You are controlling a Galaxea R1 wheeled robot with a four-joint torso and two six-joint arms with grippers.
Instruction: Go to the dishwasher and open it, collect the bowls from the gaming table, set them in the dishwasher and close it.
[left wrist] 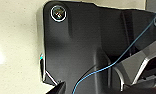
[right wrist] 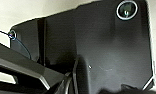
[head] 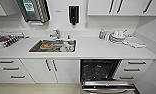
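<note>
The dishwasher (head: 100,70) stands open under the white counter, right of the sink. Its inside is dark, and its door (head: 107,87) is folded down toward me with a rack showing above it. The bowls and the gaming table are out of view. Both wrist views look down past the robot's own dark plate at pale floor.
A steel sink (head: 34,48) holding dishes is set in the counter (head: 94,48), with a tap (head: 55,33) behind it. White dishes (head: 117,36) are piled at the right and a dish rack (head: 6,41) stands at the left. White drawers (head: 136,68) stand right of the dishwasher, and white cupboard doors left of it.
</note>
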